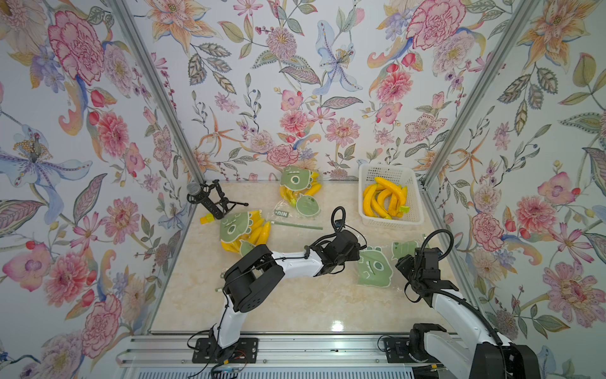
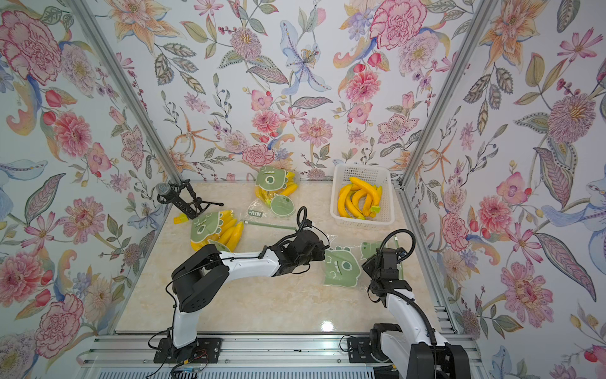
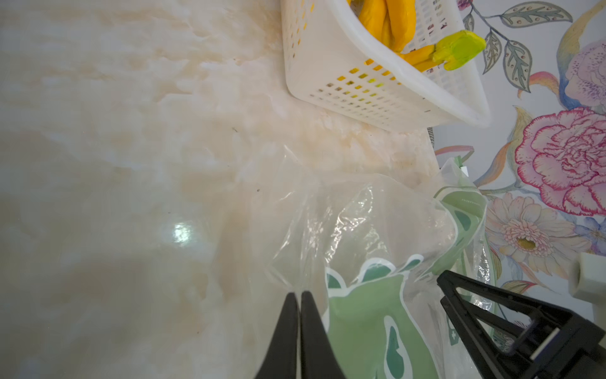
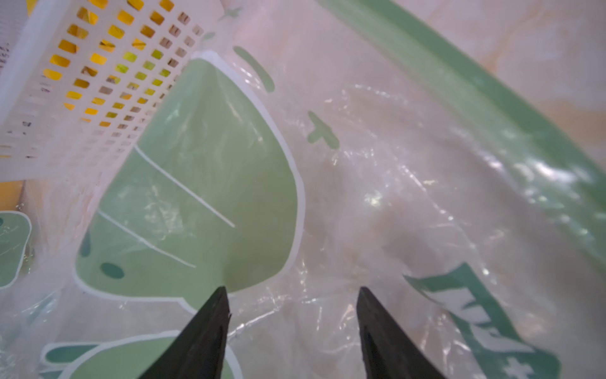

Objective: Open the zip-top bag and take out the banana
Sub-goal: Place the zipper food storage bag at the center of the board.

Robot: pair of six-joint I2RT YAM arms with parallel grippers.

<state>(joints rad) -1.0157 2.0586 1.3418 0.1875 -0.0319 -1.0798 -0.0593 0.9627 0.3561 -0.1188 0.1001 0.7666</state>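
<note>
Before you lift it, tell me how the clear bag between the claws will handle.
Likely floppy: the bag lies wrinkled and flat. Probably light, as nothing yellow shows inside. Its glossy film may slip from the left claw.

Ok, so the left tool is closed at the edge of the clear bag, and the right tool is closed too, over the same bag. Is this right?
Not quite. The right tool is open, jaws apart over the bag, as the right wrist view shows. The left tool is indeed closed at the bag's edge.
</note>
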